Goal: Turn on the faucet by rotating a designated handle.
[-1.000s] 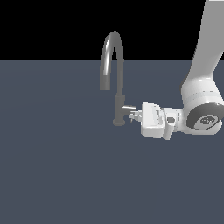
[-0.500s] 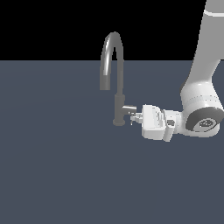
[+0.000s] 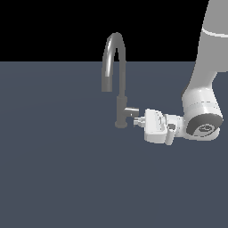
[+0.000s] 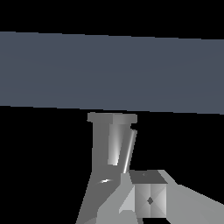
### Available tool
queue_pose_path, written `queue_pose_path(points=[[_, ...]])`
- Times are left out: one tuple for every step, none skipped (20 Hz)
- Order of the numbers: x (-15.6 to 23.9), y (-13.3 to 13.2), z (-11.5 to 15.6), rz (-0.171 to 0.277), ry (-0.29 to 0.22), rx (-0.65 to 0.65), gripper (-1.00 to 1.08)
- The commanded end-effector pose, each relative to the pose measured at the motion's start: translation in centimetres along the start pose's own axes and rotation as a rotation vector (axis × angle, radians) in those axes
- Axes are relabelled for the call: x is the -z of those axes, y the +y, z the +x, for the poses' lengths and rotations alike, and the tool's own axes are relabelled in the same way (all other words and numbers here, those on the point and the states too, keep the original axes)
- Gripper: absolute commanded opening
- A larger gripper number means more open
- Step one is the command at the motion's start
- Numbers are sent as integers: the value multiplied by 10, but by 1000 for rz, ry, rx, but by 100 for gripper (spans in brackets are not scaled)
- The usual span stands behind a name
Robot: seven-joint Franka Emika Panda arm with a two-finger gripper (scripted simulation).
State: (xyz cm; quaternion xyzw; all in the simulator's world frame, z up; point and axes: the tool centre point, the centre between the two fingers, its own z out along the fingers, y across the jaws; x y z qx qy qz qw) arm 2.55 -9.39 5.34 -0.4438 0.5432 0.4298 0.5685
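The faucet is a slim grey tap with a high arched spout, standing on the dark grey surface. The handle is a short stub that sticks out of the lower stem toward the exterior view's right. My gripper lies level, and its fingertips sit just under and against the outer end of the stub. The fingers look closed together with nothing between them. In the wrist view the faucet stands close ahead. A thin lever lies beside it, and one finger pad is in front.
The white arm comes down at the exterior view's right and bends toward the faucet. The flat dark grey surface stretches all around the faucet's base. No other objects show.
The hand has sunk slightly and the wrist has drifted a little toward the faucet. The faucet and its handle look unchanged.
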Motion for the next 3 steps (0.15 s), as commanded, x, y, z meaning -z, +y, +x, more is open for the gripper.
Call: queue_pose_path(points=[[-5,1,27,12,14,-31,-100],[-5,0,31,12,15,-34,-100],[-5,0,31,12,15,-34,-100]])
